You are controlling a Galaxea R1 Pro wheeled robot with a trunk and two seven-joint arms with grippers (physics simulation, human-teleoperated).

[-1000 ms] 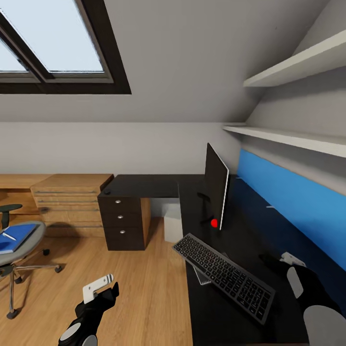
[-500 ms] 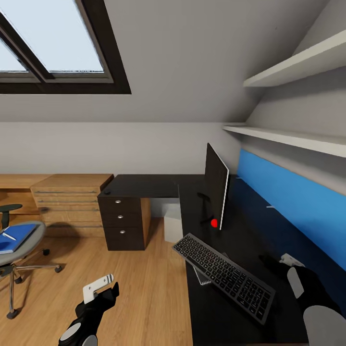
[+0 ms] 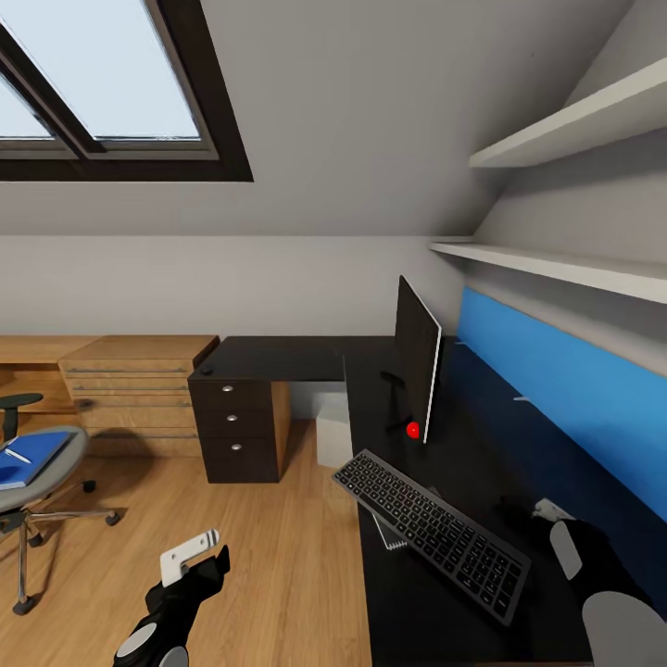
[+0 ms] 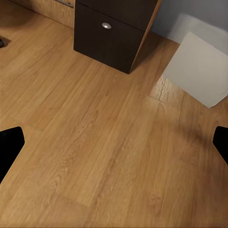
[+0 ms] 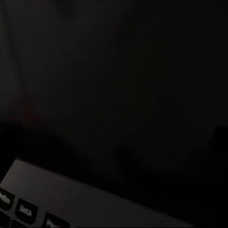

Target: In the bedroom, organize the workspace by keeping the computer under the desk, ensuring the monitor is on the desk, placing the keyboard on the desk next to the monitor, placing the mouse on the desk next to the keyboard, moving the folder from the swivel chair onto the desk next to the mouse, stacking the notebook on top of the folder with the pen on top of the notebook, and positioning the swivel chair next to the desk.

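The monitor [image 3: 419,371] stands edge-on on the black desk [image 3: 287,357]. In front of it the keyboard [image 3: 431,533] lies at an angle, with the notebook [image 3: 387,537] poking out from under its left side. My right gripper [image 3: 551,509] hovers low over the desk just right of the keyboard; its fingers are lost in the dark. At the far left, the swivel chair [image 3: 42,486] carries the blue folder [image 3: 32,459] with the pen [image 3: 17,455] on it. The computer [image 3: 333,431] sits under the desk. My left gripper [image 3: 190,551] is open above the floor.
A small black lump [image 3: 206,371], perhaps the mouse, sits on the desk's far left corner above the drawers [image 3: 236,431]. A light-wood drawer chest [image 3: 134,389] stands behind the chair. Wall shelves [image 3: 556,264] hang over the desk. Wooden floor [image 4: 95,142] lies between chair and desk.
My right gripper has slid a little lower and nearer over the desk beside the keyboard. The left arm and everything else stay where they were.
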